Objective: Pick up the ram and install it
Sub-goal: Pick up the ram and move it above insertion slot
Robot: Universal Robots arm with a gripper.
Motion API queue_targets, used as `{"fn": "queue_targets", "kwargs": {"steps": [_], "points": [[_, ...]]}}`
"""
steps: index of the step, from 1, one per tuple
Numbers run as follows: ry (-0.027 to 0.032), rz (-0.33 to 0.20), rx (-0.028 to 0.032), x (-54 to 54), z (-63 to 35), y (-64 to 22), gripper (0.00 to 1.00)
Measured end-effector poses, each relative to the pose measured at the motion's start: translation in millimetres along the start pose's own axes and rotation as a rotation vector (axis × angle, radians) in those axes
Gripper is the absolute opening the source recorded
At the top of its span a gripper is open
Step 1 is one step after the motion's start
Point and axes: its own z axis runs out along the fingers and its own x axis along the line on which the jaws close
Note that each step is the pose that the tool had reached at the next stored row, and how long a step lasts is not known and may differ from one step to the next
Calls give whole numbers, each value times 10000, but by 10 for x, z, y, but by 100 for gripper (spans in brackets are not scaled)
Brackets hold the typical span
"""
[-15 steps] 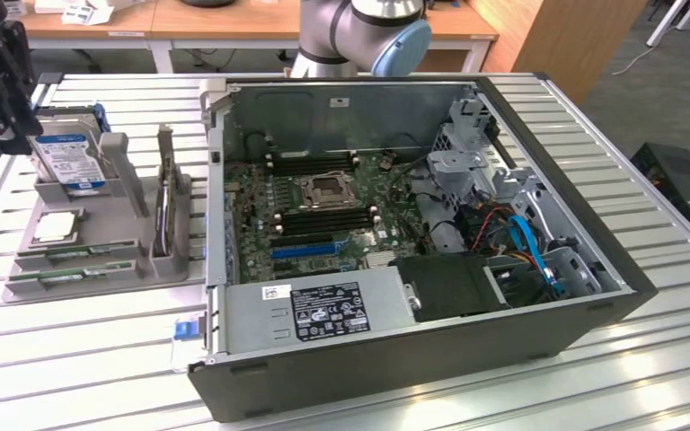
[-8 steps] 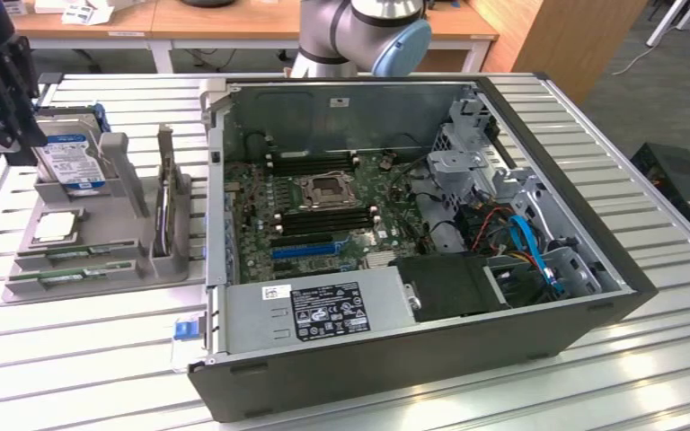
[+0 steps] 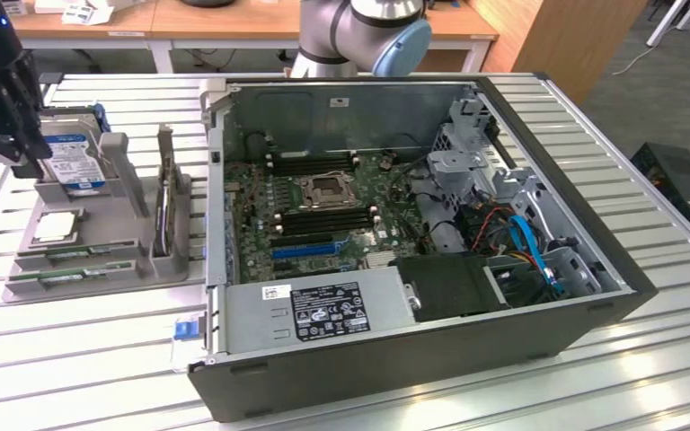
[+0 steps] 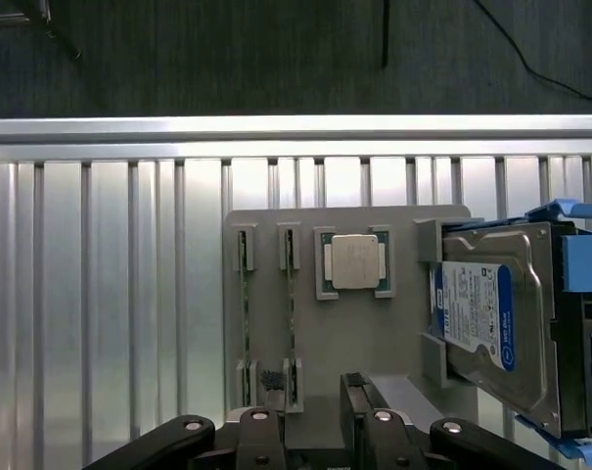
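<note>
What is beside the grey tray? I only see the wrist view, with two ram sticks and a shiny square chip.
Observer: An open computer case sits beside the tray, on the exterior view's right.
Operator: The ram lies in my tray. Any more inside?
Observer: No, the long black slots on its motherboard stand bare.
Operator: Is there another chip in there?
Observer: None that I see; the square socket between the slot rows looks empty.
</note>
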Motion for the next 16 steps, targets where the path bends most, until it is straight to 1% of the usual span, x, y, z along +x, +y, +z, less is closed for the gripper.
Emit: {"fn": "queue_targets", "kwargs": {"steps": [16], "points": [[18, -379, -9, 52, 290, -15, 36]]}}
